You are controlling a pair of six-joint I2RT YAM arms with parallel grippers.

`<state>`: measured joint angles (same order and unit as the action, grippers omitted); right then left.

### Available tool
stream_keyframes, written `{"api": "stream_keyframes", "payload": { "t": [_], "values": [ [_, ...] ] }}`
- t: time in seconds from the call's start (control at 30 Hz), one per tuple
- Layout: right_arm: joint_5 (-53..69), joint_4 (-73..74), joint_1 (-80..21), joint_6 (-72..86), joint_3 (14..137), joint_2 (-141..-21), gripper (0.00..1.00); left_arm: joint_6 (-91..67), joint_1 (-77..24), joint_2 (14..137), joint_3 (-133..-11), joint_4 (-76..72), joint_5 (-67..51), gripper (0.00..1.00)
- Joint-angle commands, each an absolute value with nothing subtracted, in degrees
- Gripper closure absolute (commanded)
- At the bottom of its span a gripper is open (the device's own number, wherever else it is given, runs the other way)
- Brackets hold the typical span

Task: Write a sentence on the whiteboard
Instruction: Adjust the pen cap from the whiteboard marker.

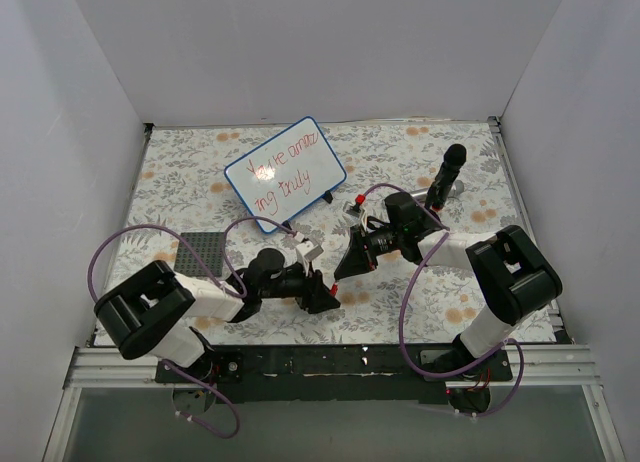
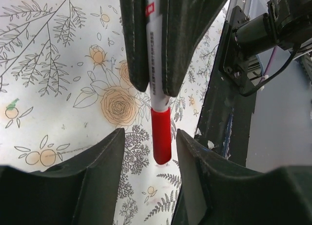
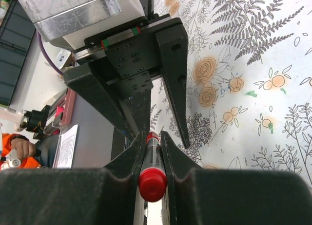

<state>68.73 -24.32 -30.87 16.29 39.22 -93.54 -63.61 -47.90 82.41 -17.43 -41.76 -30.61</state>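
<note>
The whiteboard [image 1: 322,178], blue-rimmed, lies tilted at the back centre with the sentence [image 1: 282,170] on it in red, in two slanted lines. My right gripper [image 3: 152,136] is shut on a white marker [image 3: 153,182] with a red cap, held low over the flowered table near the front. In the left wrist view the right gripper's fingers [image 2: 187,35] clamp the marker [image 2: 157,79] and its red cap [image 2: 161,137] pokes down between my left gripper's [image 2: 150,135] jaws. Those jaws stand open, with a gap on each side of the cap. Overhead, the left gripper [image 1: 328,297] and right gripper [image 1: 341,271] meet tip to tip.
A dark grey studded plate [image 1: 203,252] lies behind the left arm. A black cylinder on a stand [image 1: 445,177] rises at the right, behind the right arm. A small red cable plug sits on the right gripper's camera. White walls enclose the table; a metal rail [image 1: 330,360] runs along the front.
</note>
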Motion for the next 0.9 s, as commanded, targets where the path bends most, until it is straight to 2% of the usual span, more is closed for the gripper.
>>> {"api": "stream_keyframes", "payload": {
  "t": [0.0,0.07,0.2,0.27,0.3,0.87],
  "values": [
    [71.45,-27.07,-31.03,15.64,39.38,-92.55,0.99,-63.72,-47.20,82.88,-20.12,-43.16,-32.87,0.60],
    [71.54,-27.16,-31.03,15.56,39.38,-92.55,0.99,-63.81,-46.94,82.97,-20.48,-42.72,-32.96,0.65],
    [71.89,-27.16,-31.11,15.56,39.38,-92.55,0.99,-64.51,-46.32,82.97,-20.74,-42.80,-33.13,0.83],
    [72.24,-27.16,-31.20,15.38,39.38,-92.64,0.99,-65.21,-45.97,83.06,-20.83,-43.15,-33.48,0.98],
    [72.59,-27.07,-31.55,15.21,39.38,-92.46,0.99,-65.48,-45.79,83.06,-21.00,-43.33,-33.57,1.00],
    [71.89,-20.30,-39.64,10.20,41.48,-95.27,0.99,-70.40,-40.78,73.48,-26.46,-51.49,-28.74,1.00]
  ]
}}
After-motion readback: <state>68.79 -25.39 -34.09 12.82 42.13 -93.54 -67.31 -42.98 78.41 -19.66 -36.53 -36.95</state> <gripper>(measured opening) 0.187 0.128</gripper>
